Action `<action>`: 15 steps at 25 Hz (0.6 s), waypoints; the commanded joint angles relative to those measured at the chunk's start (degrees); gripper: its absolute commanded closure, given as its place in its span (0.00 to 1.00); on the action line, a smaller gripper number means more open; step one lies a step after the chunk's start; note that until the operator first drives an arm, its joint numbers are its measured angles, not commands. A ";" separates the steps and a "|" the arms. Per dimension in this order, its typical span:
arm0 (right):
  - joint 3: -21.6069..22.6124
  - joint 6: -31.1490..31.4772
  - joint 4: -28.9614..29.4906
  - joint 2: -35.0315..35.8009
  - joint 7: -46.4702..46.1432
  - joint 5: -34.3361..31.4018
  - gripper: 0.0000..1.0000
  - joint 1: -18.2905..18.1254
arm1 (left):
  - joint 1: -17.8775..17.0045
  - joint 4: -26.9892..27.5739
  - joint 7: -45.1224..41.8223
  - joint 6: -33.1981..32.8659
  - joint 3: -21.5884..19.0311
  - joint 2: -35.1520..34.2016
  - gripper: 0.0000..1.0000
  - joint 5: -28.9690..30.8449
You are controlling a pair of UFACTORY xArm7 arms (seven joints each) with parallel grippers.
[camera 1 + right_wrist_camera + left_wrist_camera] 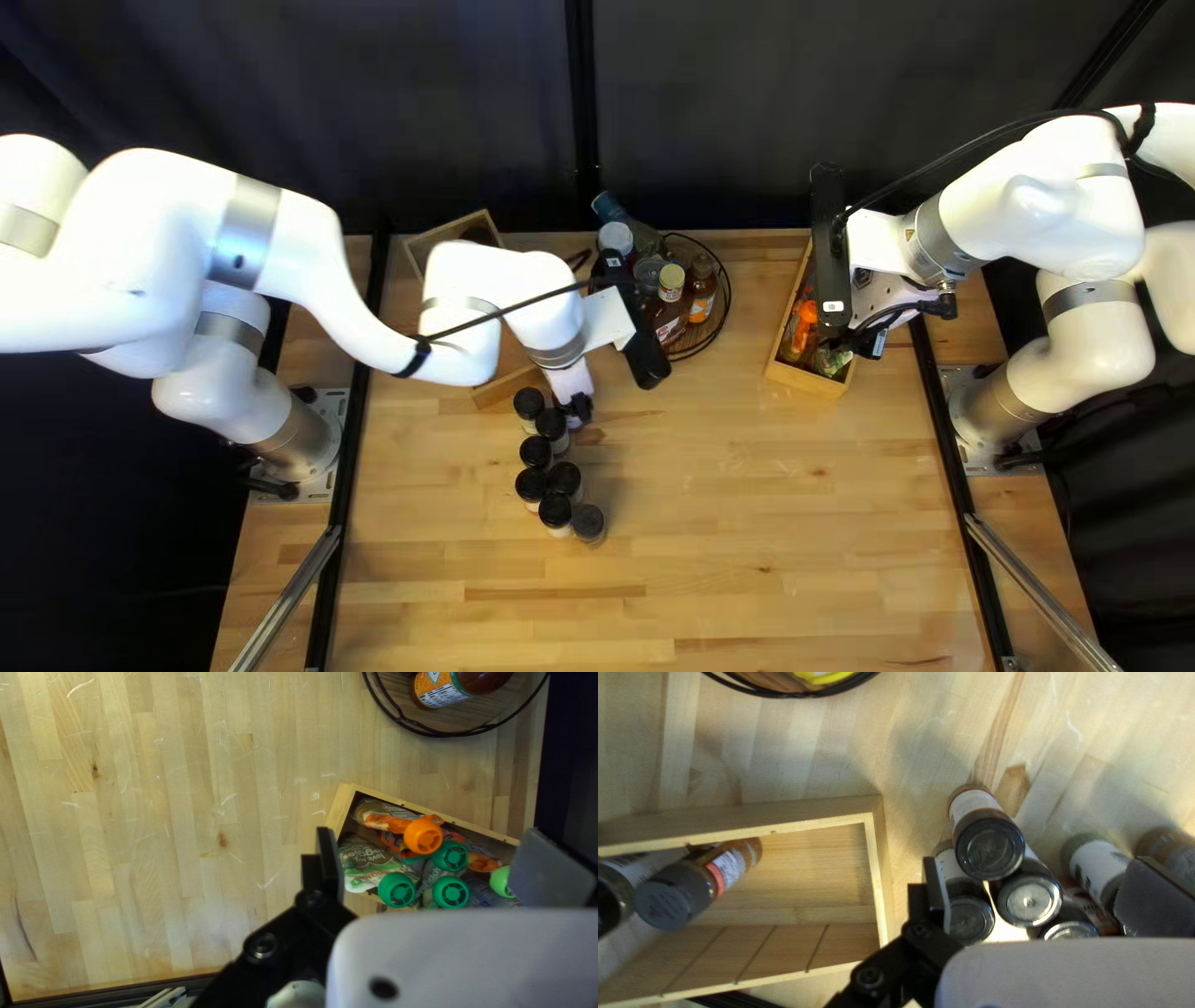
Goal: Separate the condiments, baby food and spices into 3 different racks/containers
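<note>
Jars of clear material with dark round lids (555, 513), seven or more, upright on the pale wooden desk (747, 548), just left of centre in the top left view. Stand close together in a loose cluster, some touching.

Left end effector (576, 406) low beside the far end of that cluster. In the left wrist view, spread wide, with several of the jars between the fingers and none gripped from both sides. Beside it, an open rectangular wooden box (815, 823) with two more jars standing upright inside, a grey-lidded one (669, 902) and a darker-topped one (607, 899).

Upper centre of the top left view: round wooden tray with a black wire rim (730, 296), crowded with condiment bottles, including a red-brown bottle with a pale yellow cap (671, 299), an orange-labelled bottle (702, 291) and a blue-capped bottle (610, 209) leaning outward.

Right of centre in the same view: light wooden crate (807, 380) holding baby food pouches (370, 865), one with an orange cap (423, 835), others with green caps (397, 889). Right end effector (859, 339) above it, also spread, with nothing pinched; crate contents visible beyond the fingers.
</note>
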 commanded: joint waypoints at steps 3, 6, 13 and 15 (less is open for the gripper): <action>0.00 0.00 0.00 0.00 0.00 0.00 0.00 0.00 | 0.25 -1.03 -5.58 -2.05 0.13 2.39 0.00 1.87; 0.00 0.00 0.00 0.00 0.00 0.00 0.00 0.00 | 0.23 -1.22 -6.84 -2.83 0.12 3.35 0.00 2.01; 0.00 0.00 0.00 0.00 0.00 0.00 0.00 0.00 | 0.24 -2.18 -6.54 -5.08 0.06 4.66 0.18 0.65; 0.00 0.00 0.00 0.00 0.00 0.00 0.00 0.00 | 0.28 -2.32 -5.27 -5.44 0.01 4.83 0.82 -0.62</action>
